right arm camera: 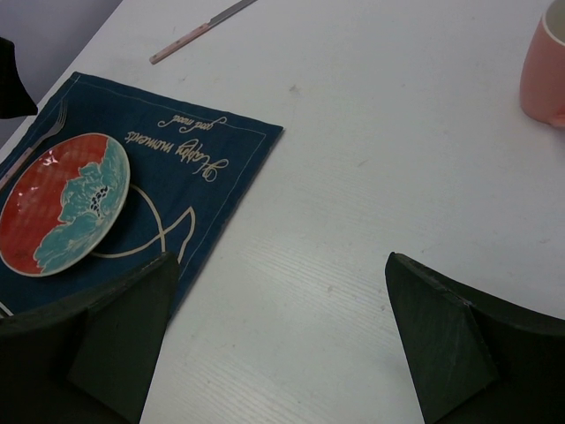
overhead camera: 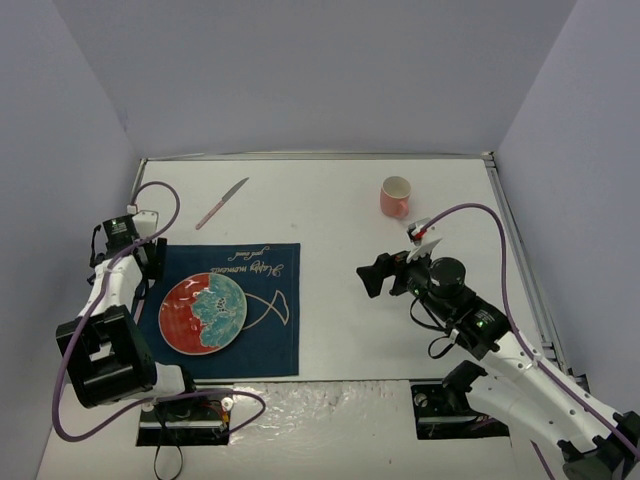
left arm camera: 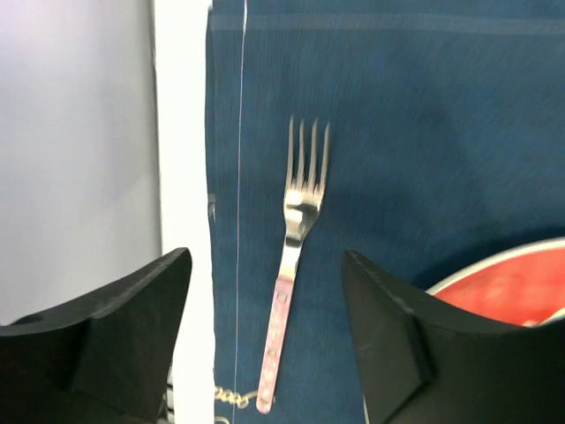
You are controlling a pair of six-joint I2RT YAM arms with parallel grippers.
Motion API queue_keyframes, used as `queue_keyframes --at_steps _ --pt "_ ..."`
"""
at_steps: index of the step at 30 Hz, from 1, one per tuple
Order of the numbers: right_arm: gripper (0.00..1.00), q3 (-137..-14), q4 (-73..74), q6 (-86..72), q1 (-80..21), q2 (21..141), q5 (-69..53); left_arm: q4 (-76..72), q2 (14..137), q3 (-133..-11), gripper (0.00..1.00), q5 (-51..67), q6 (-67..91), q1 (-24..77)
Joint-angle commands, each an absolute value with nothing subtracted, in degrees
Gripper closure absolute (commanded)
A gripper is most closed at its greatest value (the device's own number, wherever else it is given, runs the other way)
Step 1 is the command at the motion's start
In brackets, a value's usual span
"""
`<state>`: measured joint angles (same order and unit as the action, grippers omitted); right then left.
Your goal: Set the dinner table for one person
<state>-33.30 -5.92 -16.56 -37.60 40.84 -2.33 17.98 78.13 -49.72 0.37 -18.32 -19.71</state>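
dinner table (overhead camera: 340, 215): white top filling the whole workspace, walls on the far, left and right edges. navy placemat (overhead camera: 270, 330) sits by the near edge toward the left corner. red and teal plate (overhead camera: 203, 314) rests on the placemat's left half. fork (left arm camera: 300, 208) lies flat on the placemat along its left edge, just beside the plate, not touching it. knife (overhead camera: 222, 203) lies on bare table toward the far-left corner, angled, well apart from the placemat. pink mug (overhead camera: 396, 196) stands toward the far-right corner.

left gripper (left arm camera: 265, 265) hovers over the fork, jaws wide, holding nothing. right gripper (right arm camera: 281, 265) hangs over bare table right of the placemat, jaws also wide and empty.

step in hand looks like clearing off the placed fork. to do it well, lift straight up with the jaws apart so neither finger clips the handle or drags the cloth. the fork sits a bit skewed to the placemat's edge but seems acceptable. knife and mug look like what's left. the knife is a thin flat pick, so it likely needs a low pinch across the handle.

hard to see: in the top view the left wrist covers the fork entirely. a small chain-like thing by the handle end in the left wrist view, cannot tell what it is. the mug is cut off at the right wrist view's edge. mug contents not visible.
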Motion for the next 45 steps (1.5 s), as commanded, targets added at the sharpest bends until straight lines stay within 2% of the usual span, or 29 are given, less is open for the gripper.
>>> queue_keyframes --at_steps 1,7,13,29,45 --pt "0.0 -34.7 -8.9 -16.2 -38.0 43.3 -1.0 13.3 77.0 -53.3 0.32 -2.5 -17.1 -16.6" --pt "0.0 -36.4 -7.7 -16.3 -37.7 47.7 -0.7 10.0 78.9 -54.1 0.14 -6.5 -17.1 -13.4" --pt "0.01 -39.1 -5.9 -17.1 -37.4 51.0 -0.2 6.6 83.2 -53.4 0.06 -10.5 -16.7 -12.3" --pt "0.01 -46.4 -3.0 -19.2 -37.4 57.1 -0.8 5.4 95.6 -56.9 0.05 -13.4 -13.9 -13.3" --pt "0.01 -47.4 -2.8 -19.1 -37.3 59.8 -1.4 7.5 97.0 -58.4 0.06 -18.5 -13.7 -14.9"
